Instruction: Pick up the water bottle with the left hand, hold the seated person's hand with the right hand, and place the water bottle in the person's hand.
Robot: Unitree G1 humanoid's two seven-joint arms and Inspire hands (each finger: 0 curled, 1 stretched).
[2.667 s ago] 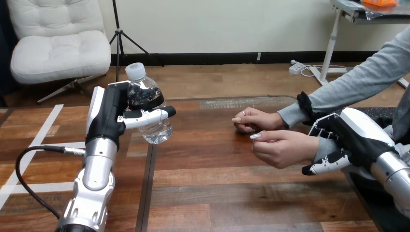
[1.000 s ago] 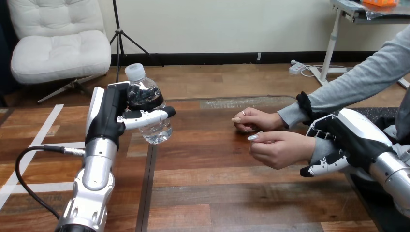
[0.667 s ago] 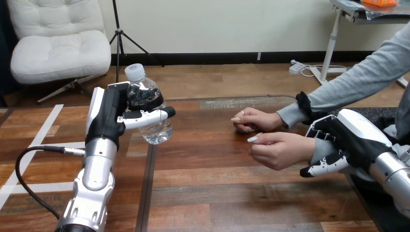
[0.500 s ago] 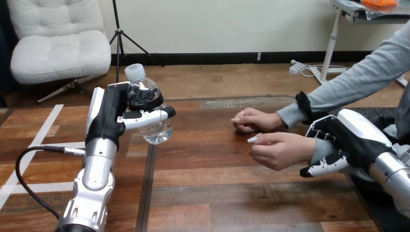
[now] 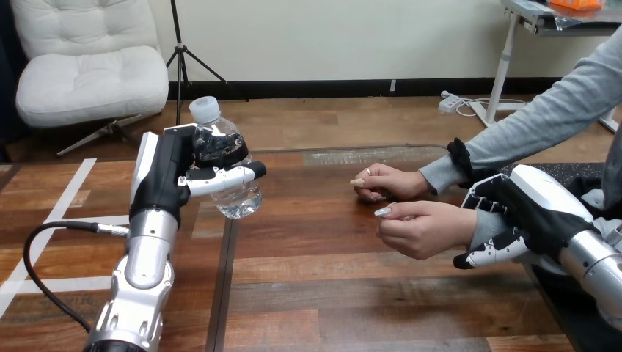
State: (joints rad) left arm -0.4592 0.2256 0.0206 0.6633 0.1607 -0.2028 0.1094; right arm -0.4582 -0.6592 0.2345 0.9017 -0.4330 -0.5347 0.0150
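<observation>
**Bottle is up, time to bring it over**

The robot's left hand [image 5: 165, 177] has its fingers wrapped round the clear plastic water bottle with a white cap [image 5: 237, 196]. It holds the bottle up over the brown wooden table [image 5: 330, 282], well apart from the person. The right hand [image 5: 534, 209] is curled round the grey-sleeved wrist [image 5: 480, 224] of the person's nearer hand [image 5: 422, 229], whose fingers are bent in. I think the next move is carrying the bottle across. The person's nearer hand would need to open to take it.

Left hand [image 5: 164, 180] and right hand [image 5: 538, 210] curled.
</observation>
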